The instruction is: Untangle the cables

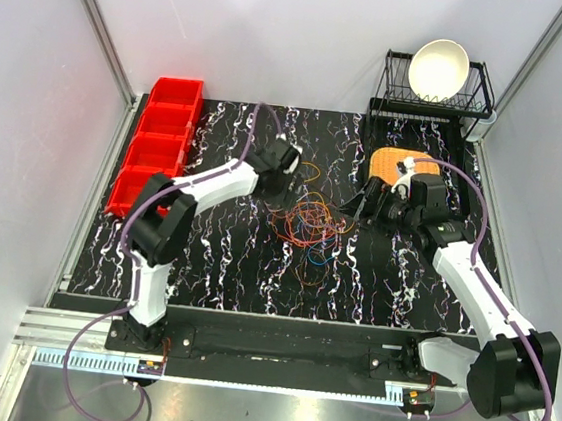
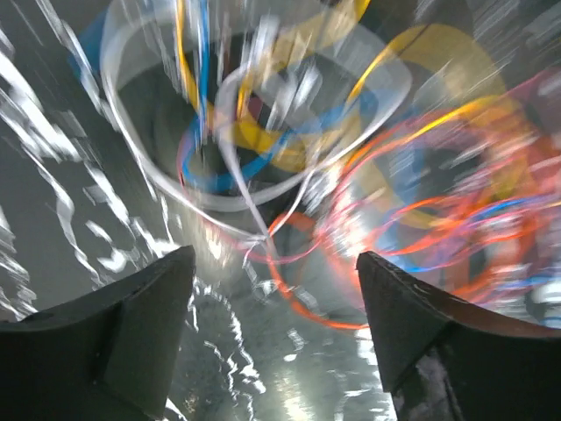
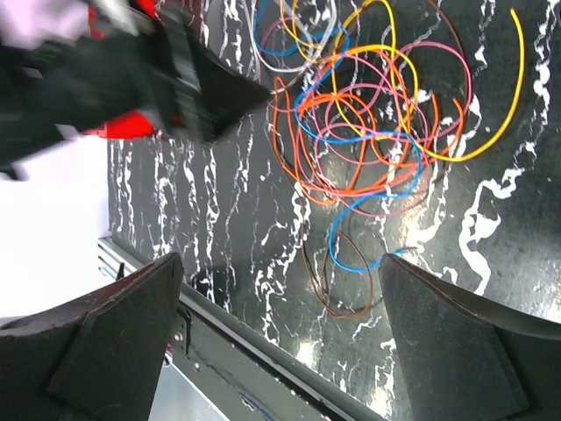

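One cable tangle (image 1: 308, 223) mid worktop (image 1: 215, 264), four red bins (image 1: 159, 142) on its left edge. Both my jaws released, empty.

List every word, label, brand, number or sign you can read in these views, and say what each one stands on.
None: no legible text in any view.
The red bins, white bowl, dish rack and orange pad show no lettering.
Small connectors at the near rail: too small to read, if marked at all.
Left wrist view: motion-blurred across the cables, nothing readable.
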Controlling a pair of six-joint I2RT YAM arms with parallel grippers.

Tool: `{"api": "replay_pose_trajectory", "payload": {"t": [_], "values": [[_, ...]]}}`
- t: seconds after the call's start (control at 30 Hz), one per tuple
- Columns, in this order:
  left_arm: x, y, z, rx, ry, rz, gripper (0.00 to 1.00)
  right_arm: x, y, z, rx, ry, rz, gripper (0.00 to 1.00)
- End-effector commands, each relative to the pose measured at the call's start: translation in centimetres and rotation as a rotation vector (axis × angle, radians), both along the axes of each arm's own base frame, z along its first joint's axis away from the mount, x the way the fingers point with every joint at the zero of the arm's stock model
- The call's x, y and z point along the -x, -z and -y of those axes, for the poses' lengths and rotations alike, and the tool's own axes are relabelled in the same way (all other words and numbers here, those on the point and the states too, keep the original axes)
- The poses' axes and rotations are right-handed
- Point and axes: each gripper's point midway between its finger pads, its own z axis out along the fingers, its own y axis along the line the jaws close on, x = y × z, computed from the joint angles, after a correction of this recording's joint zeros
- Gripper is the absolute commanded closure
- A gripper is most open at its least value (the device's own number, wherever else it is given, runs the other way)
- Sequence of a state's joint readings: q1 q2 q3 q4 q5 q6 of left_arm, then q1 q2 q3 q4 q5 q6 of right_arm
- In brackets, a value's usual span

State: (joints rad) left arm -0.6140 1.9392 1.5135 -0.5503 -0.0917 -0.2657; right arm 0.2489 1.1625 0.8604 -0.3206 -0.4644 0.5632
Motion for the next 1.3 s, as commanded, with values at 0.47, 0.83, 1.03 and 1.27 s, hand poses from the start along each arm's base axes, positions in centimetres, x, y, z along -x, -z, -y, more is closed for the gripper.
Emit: {"api": "replay_pose_trajectory", "payload": {"t": [0.47, 0.83, 1.03, 1.27], "values": [[-5.0, 0.2, -1.5, -0.014, -0.100, 0.114, 0.36, 0.3, 0.2, -0.1, 0.031, -0.035, 0.009, 0.01], [-6.9, 1.9, -1.1, 0.022, -0.083, 0.095, 0.45, -0.1, 1.1, -0.1, 0.045, -0.037, -0.017, 0.01], [-7.8, 2.9, -1.6, 0.050, -0.111, 0.090, 0.43, -0.3, 1.5, -0.1, 0.048, -0.038, -0.030, 0.01], [-4.0, -5.0, -1.5, 0.199, -0.082, 0.169, 0.01, -0.3, 1.6, -0.1, 0.051, -0.038, -0.029, 0.01]]}}
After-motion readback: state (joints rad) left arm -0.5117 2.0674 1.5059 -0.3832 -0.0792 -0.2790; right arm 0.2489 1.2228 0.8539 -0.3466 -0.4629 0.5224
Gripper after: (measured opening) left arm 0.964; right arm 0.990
